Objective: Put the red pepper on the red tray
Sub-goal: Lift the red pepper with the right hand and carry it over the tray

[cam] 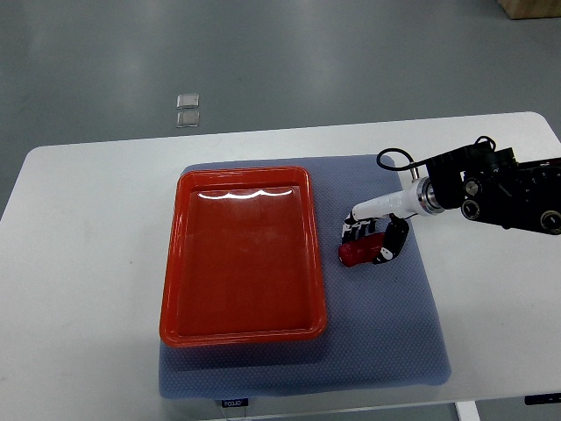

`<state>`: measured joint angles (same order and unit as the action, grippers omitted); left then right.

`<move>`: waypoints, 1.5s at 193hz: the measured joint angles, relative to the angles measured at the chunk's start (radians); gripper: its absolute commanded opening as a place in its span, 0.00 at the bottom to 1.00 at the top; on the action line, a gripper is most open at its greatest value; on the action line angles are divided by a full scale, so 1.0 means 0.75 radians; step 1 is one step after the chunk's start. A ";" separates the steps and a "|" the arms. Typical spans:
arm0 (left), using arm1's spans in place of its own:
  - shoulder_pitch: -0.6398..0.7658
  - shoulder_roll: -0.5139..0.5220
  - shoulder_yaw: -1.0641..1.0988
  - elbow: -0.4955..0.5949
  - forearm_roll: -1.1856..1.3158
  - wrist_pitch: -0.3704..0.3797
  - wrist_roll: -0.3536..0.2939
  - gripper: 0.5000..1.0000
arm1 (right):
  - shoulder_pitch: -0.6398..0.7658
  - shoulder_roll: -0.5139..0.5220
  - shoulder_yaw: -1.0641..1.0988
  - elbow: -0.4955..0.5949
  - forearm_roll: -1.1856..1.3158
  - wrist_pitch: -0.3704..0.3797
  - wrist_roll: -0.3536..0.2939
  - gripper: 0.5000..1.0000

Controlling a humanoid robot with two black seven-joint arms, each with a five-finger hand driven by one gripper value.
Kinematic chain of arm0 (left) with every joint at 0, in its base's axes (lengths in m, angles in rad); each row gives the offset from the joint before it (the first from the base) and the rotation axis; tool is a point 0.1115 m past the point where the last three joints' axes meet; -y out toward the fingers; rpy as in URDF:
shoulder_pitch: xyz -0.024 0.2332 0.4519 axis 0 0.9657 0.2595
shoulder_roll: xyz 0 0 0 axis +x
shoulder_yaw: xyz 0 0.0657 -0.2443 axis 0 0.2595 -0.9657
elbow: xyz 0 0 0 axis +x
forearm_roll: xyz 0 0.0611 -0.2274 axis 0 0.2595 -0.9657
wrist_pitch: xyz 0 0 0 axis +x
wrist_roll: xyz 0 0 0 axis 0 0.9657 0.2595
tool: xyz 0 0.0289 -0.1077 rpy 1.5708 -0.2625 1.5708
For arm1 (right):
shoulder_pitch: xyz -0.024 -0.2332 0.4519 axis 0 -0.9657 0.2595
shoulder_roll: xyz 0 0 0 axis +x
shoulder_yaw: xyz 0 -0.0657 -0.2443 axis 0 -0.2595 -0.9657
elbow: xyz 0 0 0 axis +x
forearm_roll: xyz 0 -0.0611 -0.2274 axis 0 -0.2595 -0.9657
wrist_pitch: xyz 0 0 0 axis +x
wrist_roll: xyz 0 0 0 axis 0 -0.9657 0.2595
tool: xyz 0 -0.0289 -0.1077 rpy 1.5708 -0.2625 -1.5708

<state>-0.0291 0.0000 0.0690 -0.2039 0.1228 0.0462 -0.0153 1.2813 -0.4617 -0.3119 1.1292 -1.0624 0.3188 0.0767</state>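
The right hand's (372, 235) fingers (358, 233) curl down around the red pepper (354, 254), which sits on the blue mat (386, 324) just off the red tray's (173, 289) three o'clock edge. The white wrist slants up toward two o'clock, and the black forearm runs off toward three o'clock.

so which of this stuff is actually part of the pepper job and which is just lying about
Part of the job:
- red pepper, on the blue mat beside the tray
- red tray, nothing in it
- right hand, closed around the pepper

Just lying about:
- blue mat under the tray
- white table
- two small clear squares on the floor beyond the table
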 measured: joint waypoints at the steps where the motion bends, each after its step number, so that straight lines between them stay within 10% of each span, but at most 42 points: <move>1: 0.000 0.000 0.000 0.000 0.000 0.000 0.000 1.00 | 0.000 0.000 -0.001 0.000 0.000 0.000 0.000 0.34; 58: 0.000 0.000 0.000 0.000 0.000 0.001 0.000 1.00 | -0.018 0.004 -0.031 -0.010 -0.026 -0.020 0.003 0.00; 176: 0.001 0.000 0.004 0.000 0.001 0.001 0.000 1.00 | 0.231 -0.043 0.029 0.042 0.060 0.009 0.014 0.00; 289: 0.001 0.000 -0.002 -0.001 0.001 0.000 0.000 1.00 | 0.168 0.542 0.028 -0.304 0.201 -0.121 0.010 0.00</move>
<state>-0.0283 0.0000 0.0676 -0.2048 0.1232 0.0465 -0.0153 1.4077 -0.0550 -0.2912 0.9015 -0.9118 0.2284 0.0846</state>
